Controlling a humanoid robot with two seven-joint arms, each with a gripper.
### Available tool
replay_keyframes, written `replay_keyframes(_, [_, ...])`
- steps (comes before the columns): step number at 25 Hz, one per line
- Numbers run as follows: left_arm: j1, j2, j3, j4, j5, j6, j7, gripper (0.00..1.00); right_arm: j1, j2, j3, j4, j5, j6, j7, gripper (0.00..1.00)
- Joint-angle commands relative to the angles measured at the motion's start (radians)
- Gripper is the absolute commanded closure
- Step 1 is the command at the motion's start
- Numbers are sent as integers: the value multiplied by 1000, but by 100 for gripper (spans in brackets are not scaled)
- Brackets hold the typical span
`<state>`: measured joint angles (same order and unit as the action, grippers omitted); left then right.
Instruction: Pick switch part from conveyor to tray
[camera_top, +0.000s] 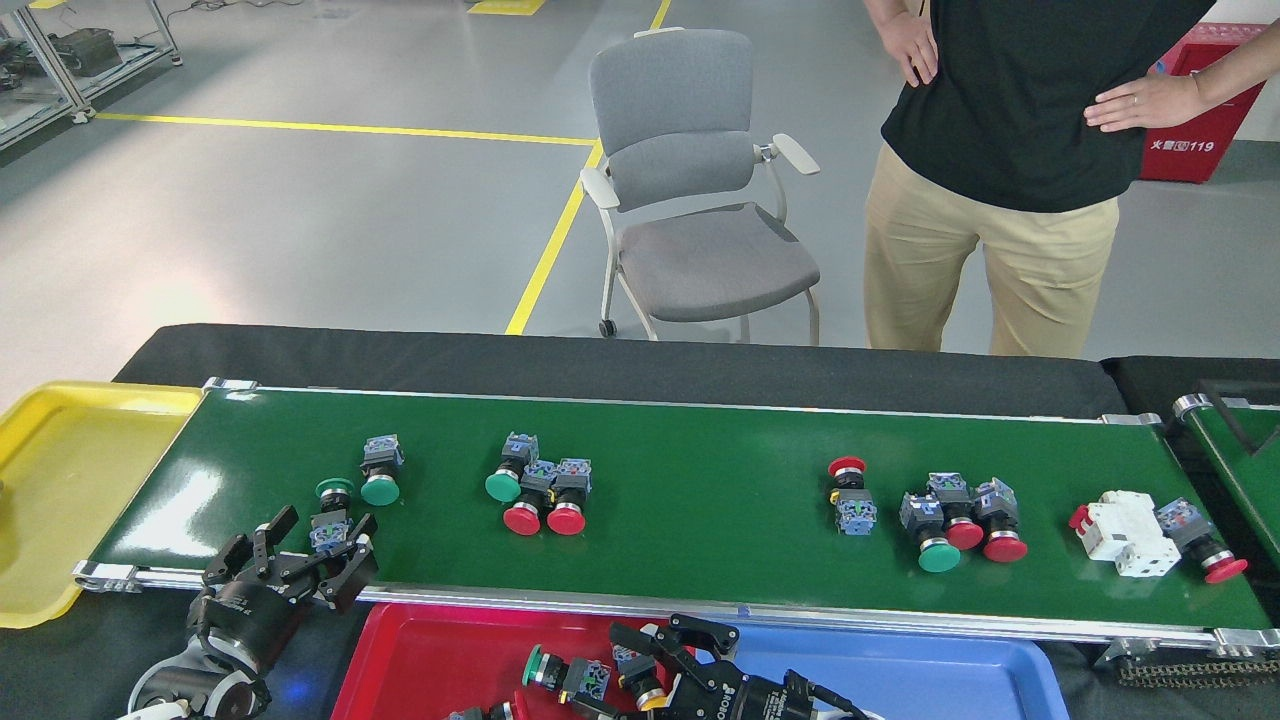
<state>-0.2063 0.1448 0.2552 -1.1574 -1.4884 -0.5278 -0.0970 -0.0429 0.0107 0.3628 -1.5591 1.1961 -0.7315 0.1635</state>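
Note:
The conveyor (700, 480) is a long green belt carrying several red- and green-capped switch parts, among them a group of three (540, 490) and another (955, 520). My right gripper (610, 680) reaches in from the bottom edge over the red tray (430, 660). It is open over a green-capped switch part (560, 675) lying sideways. Another switch part (640, 680) lies in the tray beside it. My left gripper (325, 540) is open at the belt's front rail, its fingers on either side of a green-capped switch part (333, 505).
A yellow tray (60, 480) sits off the belt's left end and a blue tray (900, 670) right of the red one. A white breaker (1125, 530) lies on the belt at far right. A second belt (1240, 450) starts there. A chair (690, 200) and a person (1000, 150) stand behind.

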Motion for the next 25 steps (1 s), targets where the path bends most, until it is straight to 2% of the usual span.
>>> replay_keyframes(1, [-12, 13, -17, -1, -1, 5, 17, 77, -17, 38, -65, -18, -6, 52, 2, 0])
replay_keyframes(2, [-12, 13, -16, 1, 0, 8, 17, 80, -17, 54, -93, -18, -6, 84, 1, 0])
replay_keyframes(3, [-10, 15, -16, 4, 2, 14, 39, 88, -25, 77, -146, -18, -4, 156, -1, 0])
replay_keyframes(7, [21, 27, -27, -10, 2, 6, 197, 96, -49, 74, -252, -22, 5, 466, -19, 1])
replay_keyframes(9, [73, 44, -44, -59, 3, -9, 218, 97, -45, 25, -278, -30, 8, 627, -67, 1])
replay_keyframes(11, [145, 47, -47, -162, 10, -69, 220, 97, -22, -61, -286, -35, 7, 739, -122, 1])
replay_keyframes(13, [228, 44, -36, -277, 20, -164, 220, 97, 35, -92, -295, -56, 5, 811, -176, 1])
replay_keyframes(15, [329, 50, -37, -384, 40, -258, 220, 93, 132, -106, -323, -116, 5, 831, -211, 0])
replay_keyframes(16, [387, 52, -36, -430, 46, -258, 218, 85, 190, -110, -337, -156, 4, 828, -217, 0])
replay_keyframes(18, [481, 48, -31, -504, 48, -258, 218, 60, 288, -110, -344, -211, 4, 814, -222, 0])
replay_keyframes(19, [516, 42, -21, -525, 48, -258, 218, 35, 307, -109, -343, -211, 5, 811, -233, 0])
replay_keyframes(20, [530, 33, -10, -536, 46, -258, 218, 5, 316, -109, -343, -211, 4, 810, -242, 0])
replay_keyframes(21, [541, 18, 1, -542, 48, -258, 220, 0, 319, -109, -341, -211, 5, 810, -248, 0])
replay_keyframes(25, [538, -7, 7, -533, 48, -258, 220, 0, 285, -106, -332, -211, 10, 813, -240, 0])
